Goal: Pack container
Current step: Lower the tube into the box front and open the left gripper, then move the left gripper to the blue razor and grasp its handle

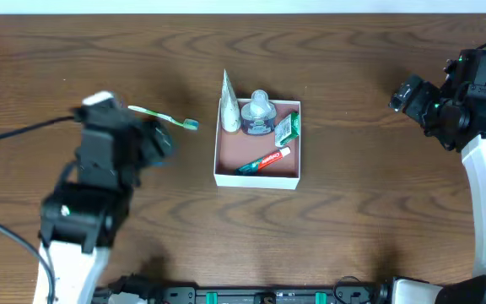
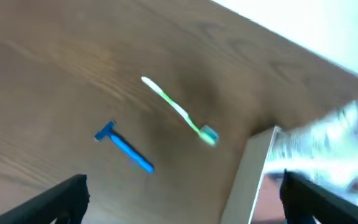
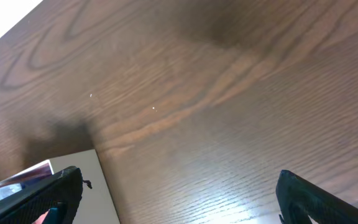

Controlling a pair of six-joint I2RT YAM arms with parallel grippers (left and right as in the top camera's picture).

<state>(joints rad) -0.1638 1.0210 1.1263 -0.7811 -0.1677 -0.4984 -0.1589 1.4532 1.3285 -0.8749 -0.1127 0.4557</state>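
The container (image 1: 256,180) is a shallow white-walled box with a pink floor at the table's middle. It holds a white tube (image 1: 228,110), a clear bottle (image 1: 258,113), a green packet (image 1: 288,127) and a red toothpaste tube (image 1: 265,160). A green-and-white toothbrush (image 1: 164,116) lies on the table left of the container and also shows in the left wrist view (image 2: 178,111), beside a blue razor (image 2: 124,147). My left gripper (image 2: 182,193) is open and empty above the table left of the container's wall (image 2: 246,180). My right gripper (image 3: 179,186) is open and empty, raised at the far right.
The dark wooden table (image 1: 353,228) carries everything. The left arm (image 1: 99,177) hides the razor in the overhead view. A corner of the container (image 3: 101,186) shows at the lower left of the right wrist view. The right arm (image 1: 462,101) is at the right edge.
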